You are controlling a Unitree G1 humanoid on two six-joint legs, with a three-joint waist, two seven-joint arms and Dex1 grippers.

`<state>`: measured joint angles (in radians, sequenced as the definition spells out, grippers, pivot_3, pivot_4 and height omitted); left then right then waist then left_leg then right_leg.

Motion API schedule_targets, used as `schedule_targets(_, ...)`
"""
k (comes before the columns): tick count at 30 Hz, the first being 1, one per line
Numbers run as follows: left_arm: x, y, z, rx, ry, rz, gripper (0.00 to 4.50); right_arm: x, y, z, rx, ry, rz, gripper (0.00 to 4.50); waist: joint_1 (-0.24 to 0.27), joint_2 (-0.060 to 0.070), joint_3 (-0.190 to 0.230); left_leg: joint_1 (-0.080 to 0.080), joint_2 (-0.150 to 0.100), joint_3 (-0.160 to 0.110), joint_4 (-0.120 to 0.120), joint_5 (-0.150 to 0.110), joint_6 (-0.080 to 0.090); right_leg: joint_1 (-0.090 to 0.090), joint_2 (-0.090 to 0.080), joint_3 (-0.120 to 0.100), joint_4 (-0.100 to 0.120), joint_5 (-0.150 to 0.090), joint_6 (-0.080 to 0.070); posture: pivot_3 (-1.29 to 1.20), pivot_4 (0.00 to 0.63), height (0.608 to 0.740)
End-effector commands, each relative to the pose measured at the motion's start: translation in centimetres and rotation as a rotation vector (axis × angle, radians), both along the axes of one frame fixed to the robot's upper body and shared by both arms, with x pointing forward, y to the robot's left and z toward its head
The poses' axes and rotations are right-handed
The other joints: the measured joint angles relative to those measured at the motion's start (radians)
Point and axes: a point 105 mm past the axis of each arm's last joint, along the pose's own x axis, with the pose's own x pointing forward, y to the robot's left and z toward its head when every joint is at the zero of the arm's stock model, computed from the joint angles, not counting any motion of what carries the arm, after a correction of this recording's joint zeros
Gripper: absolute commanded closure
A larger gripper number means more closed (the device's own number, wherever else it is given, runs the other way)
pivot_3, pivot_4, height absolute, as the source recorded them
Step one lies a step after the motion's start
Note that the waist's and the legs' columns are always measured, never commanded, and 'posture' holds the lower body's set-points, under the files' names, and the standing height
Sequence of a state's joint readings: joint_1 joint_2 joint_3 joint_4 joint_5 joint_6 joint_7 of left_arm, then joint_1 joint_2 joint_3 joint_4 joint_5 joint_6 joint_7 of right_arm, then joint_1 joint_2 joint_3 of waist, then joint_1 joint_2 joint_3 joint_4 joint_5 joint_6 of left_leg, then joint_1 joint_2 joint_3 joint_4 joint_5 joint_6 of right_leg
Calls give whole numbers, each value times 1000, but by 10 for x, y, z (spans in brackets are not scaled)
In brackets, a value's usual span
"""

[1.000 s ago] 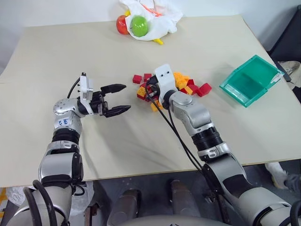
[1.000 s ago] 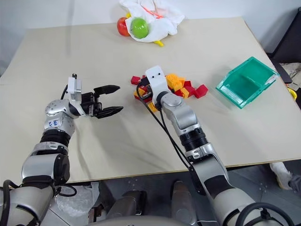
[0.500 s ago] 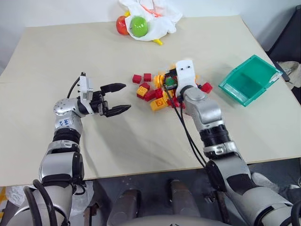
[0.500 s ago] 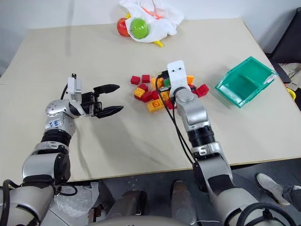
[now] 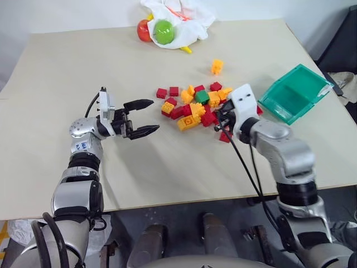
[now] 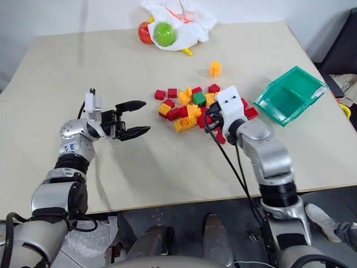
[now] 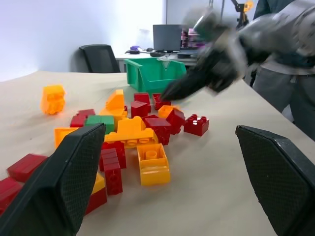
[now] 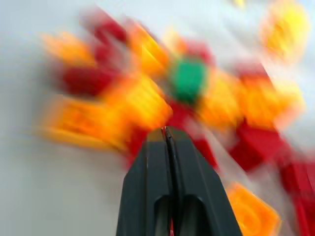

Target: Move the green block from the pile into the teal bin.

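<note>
We find the green block (image 5: 202,96) lying smooth side up in the pile (image 5: 192,106) of red and orange bricks, near its far side, untouched by either claw. One orange brick (image 5: 217,67) sits apart from the rest, farther back on the bench (image 5: 83,67). The teal bin (image 5: 294,93) stands tilted near the bench's right edge, well apart from the block.

The right claw (image 8: 166,135) has its two black fingers pressed together with nothing between them; it hovers at the pile's right side, pointing at the bricks. The left claw (image 5: 144,118) hangs over bare bench to the left of the pile, its fingers spread wide and empty.

The bench top is a pale beige sheet. At its far edge a white cloth bag (image 5: 181,19) holds a green ball (image 5: 164,31) and a red one (image 5: 145,29). The left wrist view shows an office chair (image 7: 100,58) and a monitor (image 7: 167,37) behind.

The right wrist view is smeared, so we make out the bricks there only as colours. The bag hides part of its contents.
</note>
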<state>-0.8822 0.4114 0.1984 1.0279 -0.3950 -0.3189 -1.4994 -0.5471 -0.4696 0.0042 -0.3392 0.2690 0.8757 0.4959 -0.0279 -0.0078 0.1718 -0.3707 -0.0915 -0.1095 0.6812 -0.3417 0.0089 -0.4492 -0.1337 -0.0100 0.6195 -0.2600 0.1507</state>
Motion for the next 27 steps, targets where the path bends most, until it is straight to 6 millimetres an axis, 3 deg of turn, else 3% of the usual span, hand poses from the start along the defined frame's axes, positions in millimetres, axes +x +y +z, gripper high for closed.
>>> schedule_targets(1, -3, 3, 4, 0, -32, -4, 0, -19, -16, 20, -15, -65, 103, 4283, 3, 0, 0, 0, 0, 0, 0, 0, 1, 1, 0, 0, -1, 0, 1, 0, 150, 740)
schedule_targets(3, -3, 4, 3, 2, -30, -6, 0, -33, -30, 24, -33, -51, 156, 3880, 14, 0, 0, 0, 0, 0, 1, 0, 1, 2, 0, 0, -2, 1, 1, 0, 150, 740)
schedule_targets(6, -4, 5, 3, 5, -28, -7, 0, -41, -46, 31, -34, -51, 162, 2870, 26, 0, 0, 0, 0, 1, 1, -1, 2, 2, 0, 0, -3, 1, 1, 0, 150, 740)
schedule_targets(11, -6, 10, 3, 12, -29, -7, 0, -68, -102, 33, -107, -9, 85, 1265, 33, -1, 0, 0, 0, 1, 0, -1, 2, 3, 0, -1, -6, 1, 2, 0, 150, 740)
schedule_targets(15, -6, 12, 4, 17, -28, -6, 0, -84, -128, 30, -154, 26, 19, 12, 43, -1, 0, 0, 0, 2, 1, -2, 4, 4, 0, -1, -8, 2, 4, 0, 150, 740)
schedule_targets(19, -5, 13, 5, 21, -27, -4, 0, -93, -134, 32, -168, 27, -19, 12, 43, -1, 0, 1, 1, 6, 1, -3, 5, 4, 0, 1, -9, 3, 4, 0, 150, 740)
schedule_targets(23, -4, 13, 6, 20, -28, -3, 0, -94, -125, 36, -161, 9, -22, 12, 44, -1, 0, 1, 1, 6, 1, -3, 5, 4, 0, 2, -9, 4, 4, 0, 150, 740)
schedule_targets(27, -4, 11, 6, 19, -27, -2, 0, -73, -105, 40, -111, -8, -39, 12, 45, -1, 0, 1, 1, 6, 2, -3, 5, 4, -1, 2, -9, 4, 4, 0, 150, 740)
